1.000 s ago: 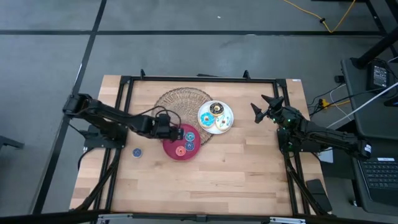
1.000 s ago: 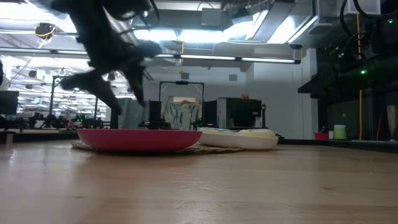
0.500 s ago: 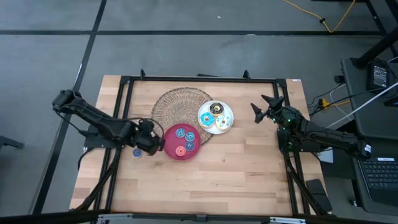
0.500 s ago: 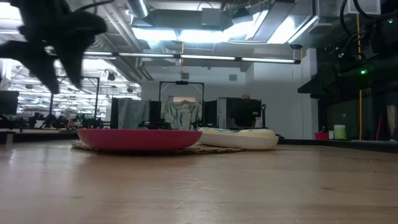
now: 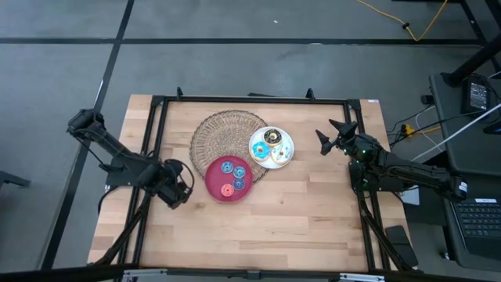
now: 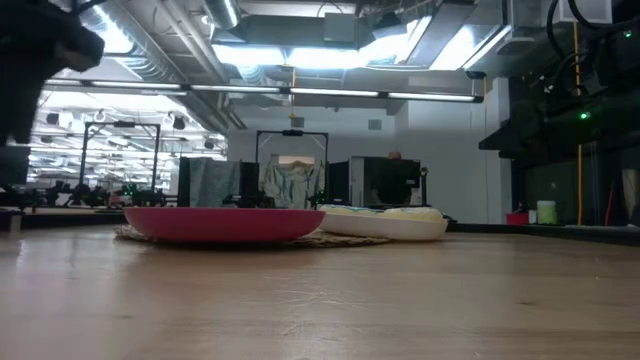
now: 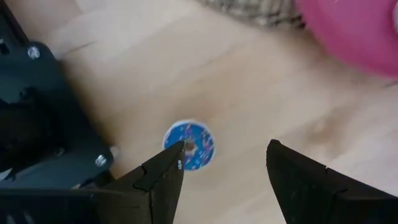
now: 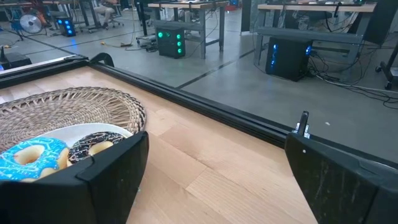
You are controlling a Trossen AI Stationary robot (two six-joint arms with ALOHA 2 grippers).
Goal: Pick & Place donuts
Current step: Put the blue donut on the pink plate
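Parted and empty, the jaws of the left gripper point(image 7: 224, 171) hang above a small blue donut point(image 7: 189, 145) that lies flat on the bare wooden table point(image 5: 297, 211), near the dark frame at the table's left side. From above, this gripper point(image 5: 177, 186) covers that donut entirely, so only the left wrist view shows it. Just beside it sits the red plate point(image 5: 213, 186), carrying three small blue donuts point(image 5: 232, 168) and a red one point(image 5: 227, 189); its far edge overlaps the round wicker mat point(image 5: 219, 131). A white plate point(image 5: 283, 160) rests on the mat's right side and holds a cyan donut point(image 8: 31, 155) and a chocolate-brown one point(image 8: 93, 145); what else it holds is hard to make out. The right gripper point(image 5: 332, 135) waits well apart over the table's right edge, jaws spread wide with nothing between them. At table height the red plate shows only as a rim, its contents hidden, the donuts on the white plate show above its rim, and the left arm point(image 6: 30, 60) is cut off at the frame's edge.
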